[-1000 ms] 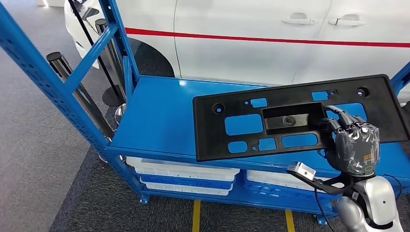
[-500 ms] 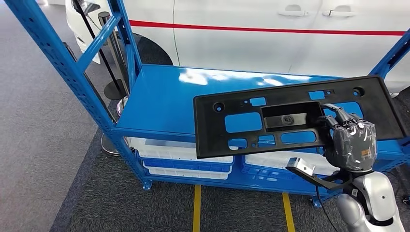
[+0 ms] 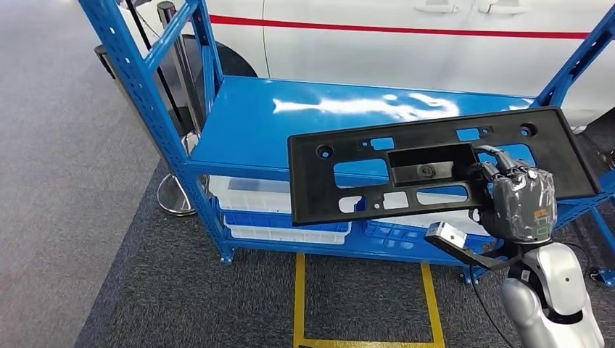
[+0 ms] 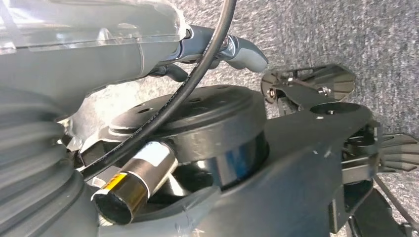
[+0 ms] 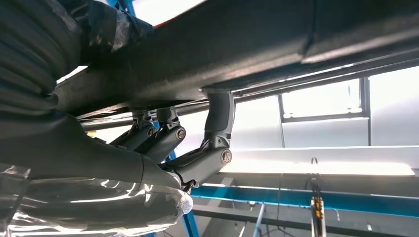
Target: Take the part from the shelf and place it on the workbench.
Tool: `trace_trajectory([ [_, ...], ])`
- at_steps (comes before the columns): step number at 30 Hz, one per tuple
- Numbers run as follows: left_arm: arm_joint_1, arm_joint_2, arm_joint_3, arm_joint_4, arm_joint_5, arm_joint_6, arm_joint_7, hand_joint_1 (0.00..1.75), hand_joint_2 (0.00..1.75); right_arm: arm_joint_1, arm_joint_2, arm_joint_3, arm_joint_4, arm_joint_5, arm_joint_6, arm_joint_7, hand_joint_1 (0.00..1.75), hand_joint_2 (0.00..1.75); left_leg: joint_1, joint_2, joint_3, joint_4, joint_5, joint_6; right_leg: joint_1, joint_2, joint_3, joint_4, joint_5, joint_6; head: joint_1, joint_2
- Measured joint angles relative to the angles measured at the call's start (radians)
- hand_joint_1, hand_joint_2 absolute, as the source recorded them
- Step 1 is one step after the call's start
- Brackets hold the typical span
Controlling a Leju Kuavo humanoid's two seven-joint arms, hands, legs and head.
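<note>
Black plastic cut-out panel [image 3: 435, 170], one piece, sits centre-right of my frame, grasped by my right hand [image 3: 516, 203] above one blue metal shelf [image 3: 246, 130]; left hand's state I cannot tell.

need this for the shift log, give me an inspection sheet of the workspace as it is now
surface: glossy blue metal shelf deck, bare where visible; no workbench seen.
job's things: flat black plastic panel with cut-outs, held in the air, overhanging the deck's front edge.
clutter: white plastic bins on the lower level.
hands: right hand grips the panel's right part, fingers curled over its top face; left hand hangs by the robot's body, fingers hidden.
cables: black cable across the left wrist.
surroundings: white car with a red stripe, grey carpet, yellow floor lines.
</note>
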Motion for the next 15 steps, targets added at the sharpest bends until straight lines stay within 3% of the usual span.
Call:
trace_trajectory([
  [1,0.000,-0.001,-0.001,0.001,0.002,0.000,-0.002,0.00,1.75,-0.002,0.000,0.002,0.006,-0.001,0.002,0.001,1.75,1.75,0.001,0.008,-0.012,-0.002,0.013,0.011,-0.001,-0.001,-0.012,0.028,-0.038,0.003,0.001,0.000],
  [2,-0.001,-0.002,-0.002,0.002,0.004,0.000,-0.003,0.00,1.75,-0.004,0.000,0.003,0.012,-0.002,0.005,0.002,1.75,1.75,-0.001,0.017,-0.027,-0.002,0.026,0.019,-0.002,-0.002,-0.029,0.081,-0.094,0.005,0.001,0.000],
  [3,-0.002,-0.003,-0.002,0.004,0.006,-0.001,-0.004,0.00,1.75,-0.006,0.000,0.003,0.017,-0.003,0.007,0.003,1.75,1.75,-0.003,0.024,-0.042,-0.001,0.038,0.024,-0.001,-0.004,-0.045,0.146,-0.148,0.007,0.001,0.000],
  [4,-0.003,-0.003,-0.002,0.005,0.007,-0.001,-0.004,0.00,1.75,-0.007,0.000,0.004,0.022,-0.003,0.008,0.004,1.75,1.75,-0.007,0.032,-0.057,0.000,0.049,0.027,0.000,-0.004,-0.057,0.214,-0.182,0.009,0.001,0.000],
  [5,-0.004,-0.003,-0.002,0.006,0.007,-0.001,-0.005,0.00,1.75,-0.008,0.000,0.004,0.027,-0.004,0.009,0.004,1.75,1.75,-0.010,0.039,-0.073,0.002,0.061,0.029,0.001,-0.004,-0.060,0.267,-0.191,0.010,0.001,0.000],
  [6,-0.006,-0.003,-0.002,0.006,0.008,-0.001,-0.005,0.00,1.75,-0.008,0.000,0.006,0.031,-0.004,0.009,0.005,1.75,1.75,-0.014,0.047,-0.088,0.005,0.070,0.030,0.003,-0.004,-0.049,0.290,-0.177,0.008,0.001,0.000],
  [7,-0.007,-0.003,-0.002,0.007,0.008,-0.001,-0.006,0.00,1.75,-0.008,0.000,0.008,0.035,-0.004,0.009,0.005,1.75,1.75,-0.017,0.055,-0.104,0.009,0.079,0.030,0.005,-0.007,-0.018,0.279,-0.150,0.004,0.001,0.000],
  [8,-0.009,-0.003,-0.002,0.007,0.009,-0.001,-0.006,0.00,1.75,-0.009,0.000,0.009,0.038,-0.004,0.009,0.005,1.75,1.75,-0.021,0.063,-0.118,0.014,0.086,0.030,0.009,-0.015,0.031,0.232,-0.126,-0.003,0.001,0.000],
  [10,-0.011,-0.004,-0.002,0.007,0.011,-0.002,-0.006,0.00,1.75,-0.015,0.000,0.012,0.042,-0.006,0.010,0.005,1.75,1.75,-0.027,0.077,-0.135,0.020,0.099,0.026,0.022,-0.053,0.147,0.080,-0.133,-0.020,0.000,0.000],
  [11,-0.012,-0.004,-0.002,0.008,0.013,-0.002,-0.005,0.00,1.75,-0.019,0.000,0.014,0.044,-0.007,0.010,0.005,1.75,1.75,-0.029,0.085,-0.137,0.020,0.106,0.023,0.028,-0.069,0.185,0.021,-0.146,-0.029,0.000,0.000],
  [13,-0.013,-0.005,-0.002,0.011,0.020,-0.002,-0.001,0.00,1.75,-0.026,-0.001,0.018,0.048,-0.012,0.012,0.005,1.75,1.75,-0.030,0.103,-0.138,0.016,0.121,0.014,0.036,-0.073,0.204,-0.031,-0.155,-0.043,0.000,0.000],
  [15,-0.013,-0.004,-0.002,0.016,0.027,-0.003,0.005,0.00,1.75,-0.030,-0.001,0.022,0.058,-0.018,0.014,0.006,1.75,1.75,-0.029,0.095,-0.143,0.023,0.111,0.001,0.030,-0.057,0.189,-0.040,-0.130,-0.056,0.001,0.000],
])
